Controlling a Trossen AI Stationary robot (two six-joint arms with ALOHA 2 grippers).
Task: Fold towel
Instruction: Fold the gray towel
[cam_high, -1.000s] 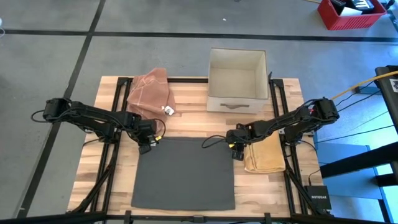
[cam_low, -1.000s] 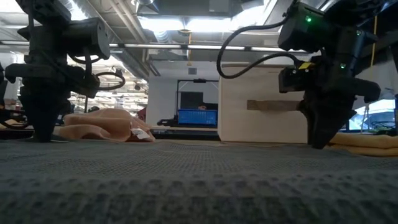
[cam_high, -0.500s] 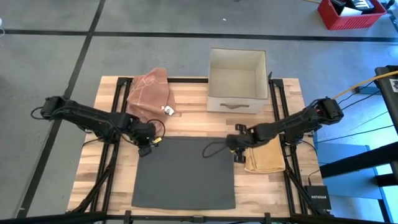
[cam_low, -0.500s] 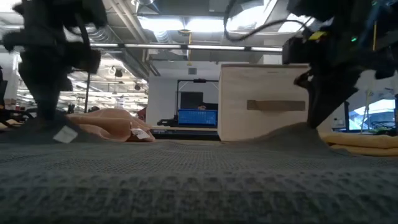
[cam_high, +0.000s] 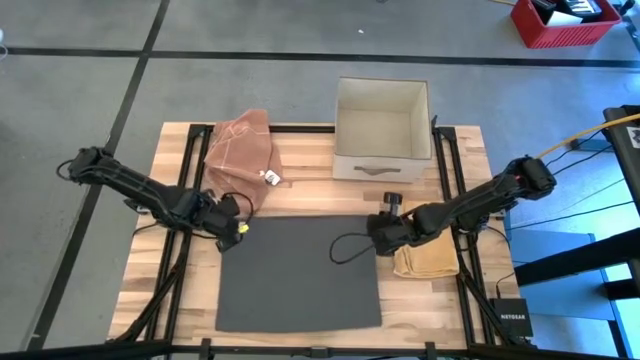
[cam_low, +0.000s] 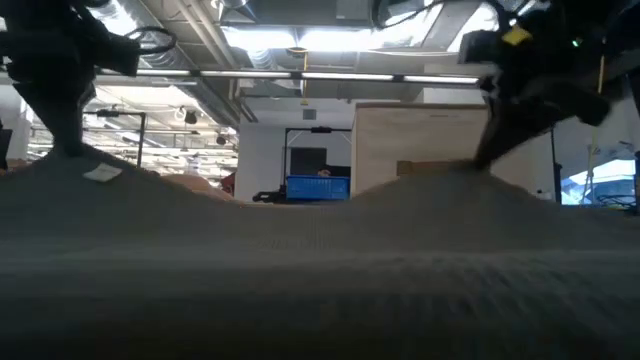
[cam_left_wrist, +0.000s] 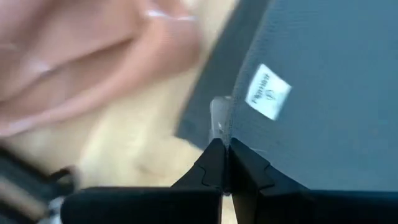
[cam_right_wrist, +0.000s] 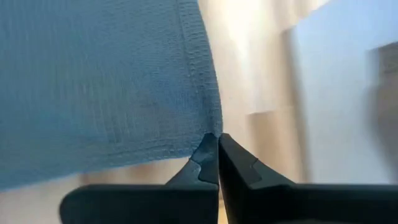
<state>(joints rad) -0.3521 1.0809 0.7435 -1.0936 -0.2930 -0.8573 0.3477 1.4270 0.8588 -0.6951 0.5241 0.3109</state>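
A dark grey towel (cam_high: 295, 275) lies spread on the wooden table, its near part flat and its two far corners raised. My left gripper (cam_high: 235, 232) is shut on the far left corner, beside a small white label (cam_left_wrist: 267, 99). My right gripper (cam_high: 383, 235) is shut on the far right corner. In the low view the towel (cam_low: 300, 270) rises to two peaks, one under each gripper, and sags between them. My left gripper pinches the towel's far left corner (cam_left_wrist: 231, 134) between its two fingers, coming steeply from above. The corner is lifted off the table and the cloth slopes down from it. My right gripper pinches the far right corner (cam_right_wrist: 208, 127) between its two fingers, slanting down from above. That corner is lifted clear, and the cloth falls away toward the table's near edge.
An open tan box (cam_high: 382, 130) stands at the far side, right of centre. A crumpled pink cloth (cam_high: 243, 150) lies at the far left. A folded yellow towel (cam_high: 428, 255) lies right of the grey towel, under my right arm. A red crate (cam_high: 565, 22) sits on the floor beyond.
Both grippers have gone up, tipping less steep, each with a far corner of the towel. The far edge has lifted off the table into two peaks, while the near part stays flat where it was.
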